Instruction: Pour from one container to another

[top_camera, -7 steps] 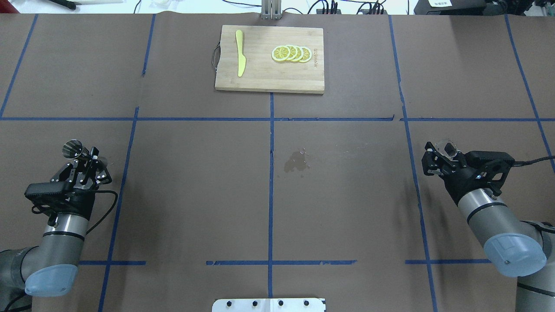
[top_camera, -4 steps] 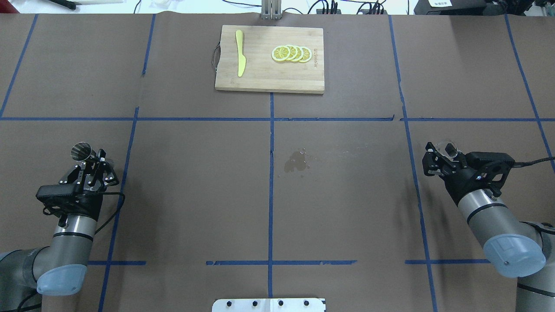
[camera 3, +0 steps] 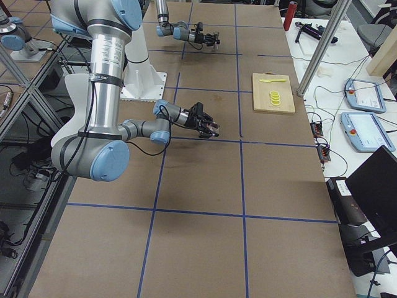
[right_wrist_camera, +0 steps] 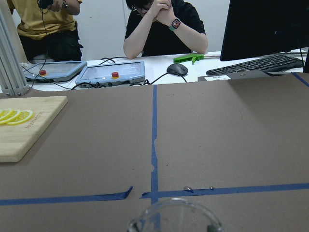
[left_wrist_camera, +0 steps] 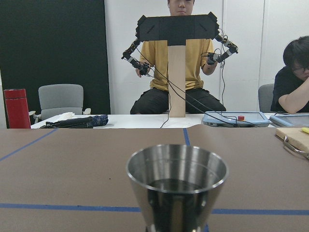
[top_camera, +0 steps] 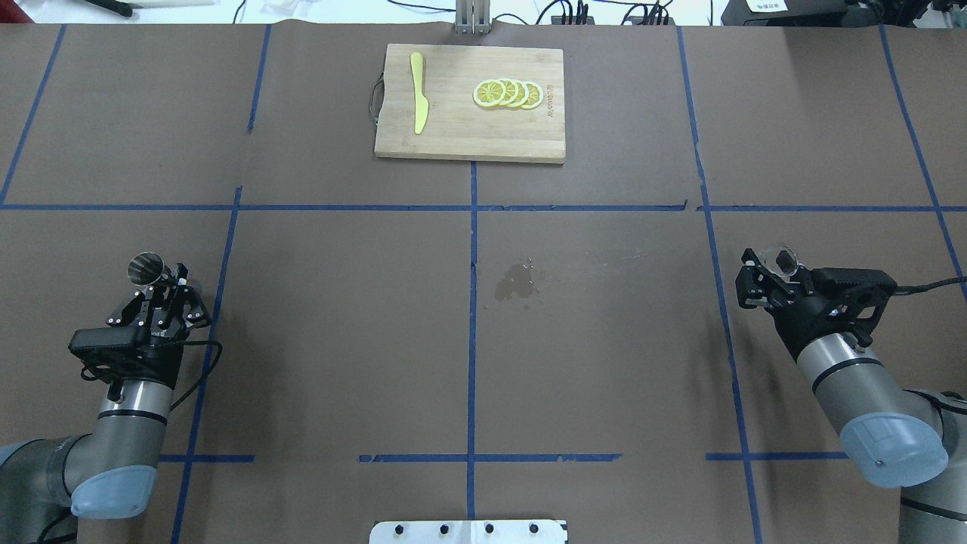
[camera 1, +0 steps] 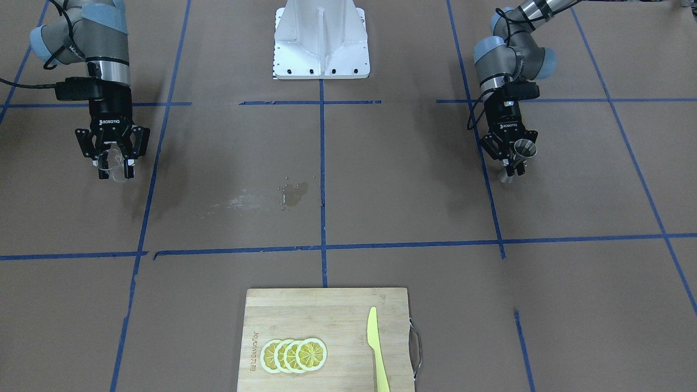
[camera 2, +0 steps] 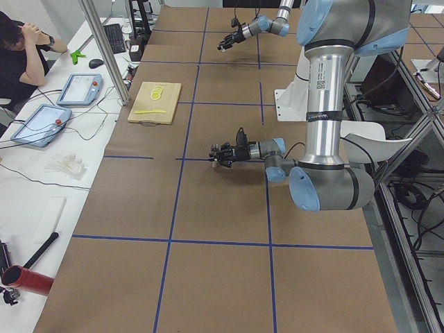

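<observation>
The steel jigger (top_camera: 146, 266) stands upright in my left gripper (top_camera: 162, 278), which is shut on its narrow waist, low over the table's left side. In the front-facing view the jigger (camera 1: 521, 151) and left gripper (camera 1: 514, 162) are at the right. The left wrist view shows the jigger's (left_wrist_camera: 176, 186) open rim close up, with dark liquid inside. My right gripper (top_camera: 775, 264) is shut on the clear glass cup (top_camera: 780, 258) at the table's right side. In the front-facing view the cup (camera 1: 115, 166) sits between that right gripper's (camera 1: 114, 170) fingers. The cup's rim (right_wrist_camera: 175, 216) shows at the right wrist view's bottom edge.
A wooden cutting board (top_camera: 461, 132) lies at the far middle, with a yellow knife (top_camera: 418, 94) and lemon slices (top_camera: 508, 93) on it. A wet patch (top_camera: 516, 283) marks the paper near the centre. The robot's base plate (top_camera: 468, 531) is at the near edge.
My left arm has shifted to the right and slightly toward the robot, carrying the jigger with it. The right arm and the cup have hardly moved.
</observation>
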Robot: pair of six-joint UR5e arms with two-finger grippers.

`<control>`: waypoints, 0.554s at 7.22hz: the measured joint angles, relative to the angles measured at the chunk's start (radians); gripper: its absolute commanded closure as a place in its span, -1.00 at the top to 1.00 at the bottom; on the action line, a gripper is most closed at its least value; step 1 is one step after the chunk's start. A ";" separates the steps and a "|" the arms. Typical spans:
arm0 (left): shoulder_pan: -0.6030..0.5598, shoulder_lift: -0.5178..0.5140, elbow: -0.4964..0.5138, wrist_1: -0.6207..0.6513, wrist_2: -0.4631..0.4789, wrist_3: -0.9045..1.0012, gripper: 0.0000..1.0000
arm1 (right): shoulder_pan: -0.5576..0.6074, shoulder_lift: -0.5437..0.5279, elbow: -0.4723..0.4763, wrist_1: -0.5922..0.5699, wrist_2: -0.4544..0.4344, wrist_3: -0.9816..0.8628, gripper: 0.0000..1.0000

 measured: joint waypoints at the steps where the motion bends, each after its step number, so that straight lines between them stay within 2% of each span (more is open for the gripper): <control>1: 0.004 0.000 0.003 0.000 -0.001 0.001 -0.34 | -0.003 0.000 0.000 0.000 -0.006 0.000 -1.00; 4: 0.018 0.000 0.004 0.001 -0.005 0.003 -0.28 | -0.008 -0.001 -0.004 -0.001 -0.014 -0.001 -1.00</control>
